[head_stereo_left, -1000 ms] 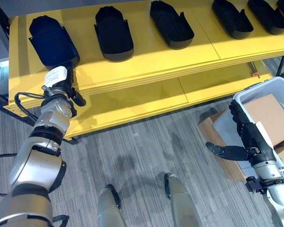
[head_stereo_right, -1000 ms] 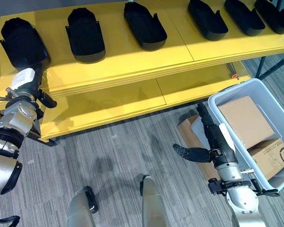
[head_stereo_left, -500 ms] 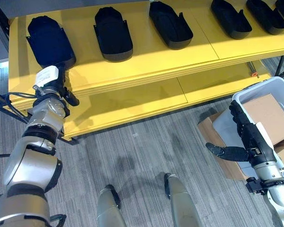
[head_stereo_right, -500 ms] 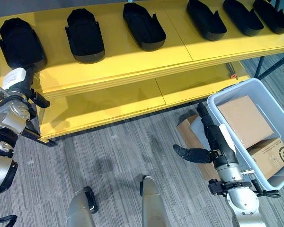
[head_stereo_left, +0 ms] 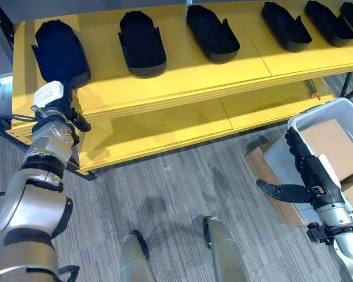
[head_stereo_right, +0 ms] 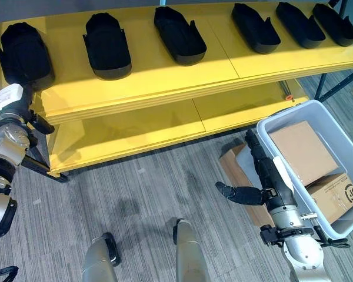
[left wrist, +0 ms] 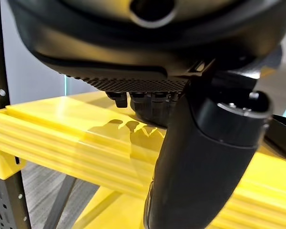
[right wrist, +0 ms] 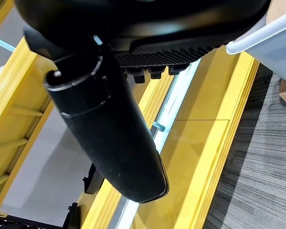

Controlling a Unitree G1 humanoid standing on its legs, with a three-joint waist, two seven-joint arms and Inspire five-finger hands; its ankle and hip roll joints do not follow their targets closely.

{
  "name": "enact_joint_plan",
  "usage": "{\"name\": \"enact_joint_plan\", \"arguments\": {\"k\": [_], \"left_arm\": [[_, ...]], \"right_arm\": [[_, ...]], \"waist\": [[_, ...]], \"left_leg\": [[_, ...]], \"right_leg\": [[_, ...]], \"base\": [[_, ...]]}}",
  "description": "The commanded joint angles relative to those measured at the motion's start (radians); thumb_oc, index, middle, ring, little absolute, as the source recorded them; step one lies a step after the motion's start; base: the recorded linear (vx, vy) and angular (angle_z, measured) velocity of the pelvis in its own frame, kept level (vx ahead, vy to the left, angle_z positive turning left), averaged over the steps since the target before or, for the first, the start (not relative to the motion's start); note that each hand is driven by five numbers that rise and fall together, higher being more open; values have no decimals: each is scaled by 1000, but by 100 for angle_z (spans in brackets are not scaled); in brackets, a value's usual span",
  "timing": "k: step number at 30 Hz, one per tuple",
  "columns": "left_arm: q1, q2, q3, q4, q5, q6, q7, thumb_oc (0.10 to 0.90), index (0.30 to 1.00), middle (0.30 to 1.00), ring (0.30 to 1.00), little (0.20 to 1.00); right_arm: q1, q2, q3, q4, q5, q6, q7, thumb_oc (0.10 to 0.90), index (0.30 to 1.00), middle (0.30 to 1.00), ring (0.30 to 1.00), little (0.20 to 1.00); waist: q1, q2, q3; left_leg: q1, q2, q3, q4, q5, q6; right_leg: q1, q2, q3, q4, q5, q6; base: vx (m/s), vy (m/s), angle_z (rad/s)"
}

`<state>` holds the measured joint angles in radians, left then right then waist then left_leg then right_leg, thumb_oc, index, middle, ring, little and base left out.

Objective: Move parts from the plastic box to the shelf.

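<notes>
The right hand (head_stereo_right: pixel 269 176) is hanging with fingers straight and thumb spread beside the plastic box (head_stereo_right: pixel 332 117) holding cardboard boxes (head_stereo_right: pixel 298 150). The left hand (head_stereo_left: pixel 62 100), finger state unclear, is sitting below the leftmost black part (head_stereo_left: pixel 57 53) on the yellow shelf (head_stereo_left: pixel 182 76).

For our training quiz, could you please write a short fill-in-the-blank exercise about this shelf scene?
1. The black parts lie in a row on the ___ level of the yellow shelf.
2. The grey plastic box stands on the floor at the robot's ___ side.
3. Inside the box lie brown ___ boxes.
4. The right hand, beside the box, has its fingers ___.

Missing words: top; right; cardboard; straight
</notes>
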<state>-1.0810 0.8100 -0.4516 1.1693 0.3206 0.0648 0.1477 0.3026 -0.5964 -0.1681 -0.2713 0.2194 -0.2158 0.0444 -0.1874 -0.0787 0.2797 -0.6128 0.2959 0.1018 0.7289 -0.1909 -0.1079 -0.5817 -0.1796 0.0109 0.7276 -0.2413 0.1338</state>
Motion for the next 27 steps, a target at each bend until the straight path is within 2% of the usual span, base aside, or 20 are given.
{"name": "enact_joint_plan", "arguments": {"k": [1, 2, 4, 5, 6, 7, 8, 9, 10, 13, 15, 16, 17, 18, 19, 23, 27], "left_arm": [[-101, 108, -25, 6, 15, -23, 56, 900, 1000, 1000, 1000, 1000], [-100, 110, -23, 6, 17, -23, 57, 900, 1000, 1000, 1000, 1000], [-101, 119, -24, 8, 24, -22, 55, 900, 1000, 1000, 1000, 1000], [-98, 123, -25, 11, 27, -21, 53, 900, 1000, 1000, 1000, 1000], [-98, 125, -24, 11, 28, -21, 53, 900, 1000, 1000, 1000, 1000], [-96, 128, -22, 12, 29, -20, 51, 900, 1000, 1000, 1000, 1000], [-95, 130, -24, 15, 32, -19, 49, 900, 1000, 1000, 1000, 1000], [-96, 132, -24, 15, 34, -19, 49, 900, 1000, 1000, 1000, 1000], [-93, 133, -23, 17, 34, -18, 49, 900, 1000, 1000, 1000, 1000], [-87, 145, -21, 18, 33, -19, 47, 900, 1000, 1000, 1000, 1000], [-84, 151, -21, 15, 34, -19, 45, 900, 1000, 1000, 1000, 1000], [-83, 153, -20, 12, 34, -18, 45, 900, 1000, 1000, 1000, 1000], [-84, 155, -20, 9, 35, -18, 46, 900, 1000, 1000, 1000, 1000], [-83, 154, -20, 10, 35, -18, 45, 900, 1000, 1000, 1000, 1000], [-80, 162, -22, -2, 35, -21, 45, 900, 1000, 1000, 1000, 1000], [-57, 177, -14, -90, 34, -33, 54, 900, 1000, 1000, 1000, 1000], [40, 213, 57, -275, -3, -58, 60, 900, 1000, 1000, 1000, 1000]], "right_arm": [[-34, -38, -76, -89, 60, -106, -28, 900, 1000, 1000, 1000, 1000], [-34, -39, -77, -89, 58, -107, -29, 900, 1000, 1000, 1000, 1000], [-32, -39, -81, -89, 57, -106, -28, 900, 1000, 1000, 1000, 1000], [-30, -40, -81, -89, 56, -105, -28, 900, 1000, 1000, 1000, 1000], [-31, -39, -82, -90, 54, -106, -28, 900, 1000, 1000, 1000, 1000], [-29, -38, -83, -90, 55, -105, -27, 900, 1000, 1000, 1000, 1000], [-27, -40, -84, -89, 54, -105, -27, 900, 1000, 1000, 1000, 1000], [-27, -40, -86, -89, 54, -106, -27, 900, 1000, 1000, 1000, 1000], [-27, -39, -86, -88, 54, -105, -27, 900, 1000, 1000, 1000, 1000], [-26, -41, -89, -89, 54, -103, -24, 900, 1000, 1000, 1000, 1000], [-26, -41, -89, -87, 56, -104, -22, 900, 1000, 1000, 1000, 1000], [-25, -42, -90, -88, 56, -104, -21, 900, 1000, 1000, 1000, 1000], [-26, -42, -90, -88, 56, -105, -21, 900, 1000, 1000, 1000, 1000], [-25, -43, -90, -87, 56, -105, -21, 900, 1000, 1000, 1000, 1000], [-26, -44, -91, -87, 55, -105, -20, 900, 1000, 1000, 1000, 1000], [-28, -40, -92, -84, 48, -105, -24, 900, 1000, 1000, 1000, 1000], [-31, -25, -106, -78, 41, -105, -27, 900, 1000, 1000, 1000, 1000]], "waist": [[-7, 16, -74], [-6, 15, -70], [-5, 15, -70], [-5, 16, -73], [-5, 15, -70], [-5, 16, -70], [-5, 16, -74], [-4, 16, -71], [-4, 16, -73], [-3, 16, -70], [-3, 16, -69], [-2, 17, -72], [-2, 16, -68], [-2, 17, -72], [0, 16, -67], [6, 17, -64], [20, 19, -59]], "left_leg": [[62, 16, -46, -89, 48, 19], [52, 15, -43, -93, 71, 27], [51, 15, -44, -93, 71, 27], [60, 15, -46, -87, 48, 19], [51, 14, -43, -92, 71, 27], [49, 14, -43, -92, 71, 27], [60, 15, -46, -89, 48, 19], [49, 15, -43, -92, 71, 27], [59, 15, -46, -87, 47, 20], [48, 15, -44, -90, 71, 29], [50, 14, -43, -91, 70, 29], [60, 14, -47, -87, 47, 21], [49, 13, -44, -90, 70, 29], [59, 13, -47, -85, 46, 21], [47, 12, -45, -91, 72, 29], [51, 10, -46, -99, 75, 29], [62, 5, -48, -104, 75, 29]], "right_leg": [[89, -31, -9, -61, 77, -1], [79, -32, -11, -65, 98, -6], [78, -32, -11, -64, 97, -6], [89, -31, -8, -60, 77, -1], [79, -32, -9, -65, 98, -6], [77, -32, -10, -64, 98, -6], [88, -32, -8, -61, 78, 0], [77, -33, -10, -64, 98, -6], [87, -33, -8, -60, 78, 0], [75, -34, -10, -61, 98, -5], [76, -34, -11, -61, 97, -5], [85, -34, -8, -57, 78, 1], [75, -34, -11, -61, 98, -5], [85, -34, -8, -56, 78, 1], [76, -35, -11, -62, 99, -5], [81, -35, -12, -64, 99, -6], [92, -38, -16, -65, 96, -9]], "base": [[0, 0, 0], [0, 0, 0], [-2, 3, 1], [0, 0, 0], [0, 0, 0], [0, 0, 0], [0, 0, 0], [77, 3, -1], [0, 0, 0], [-51, 3, -1], [36, 5, 0], [0, 0, 0], [72, 2, 0], [-91, 1, 2], [0, 0, 0], [-25, -1, 0], [0, 0, 0]]}}
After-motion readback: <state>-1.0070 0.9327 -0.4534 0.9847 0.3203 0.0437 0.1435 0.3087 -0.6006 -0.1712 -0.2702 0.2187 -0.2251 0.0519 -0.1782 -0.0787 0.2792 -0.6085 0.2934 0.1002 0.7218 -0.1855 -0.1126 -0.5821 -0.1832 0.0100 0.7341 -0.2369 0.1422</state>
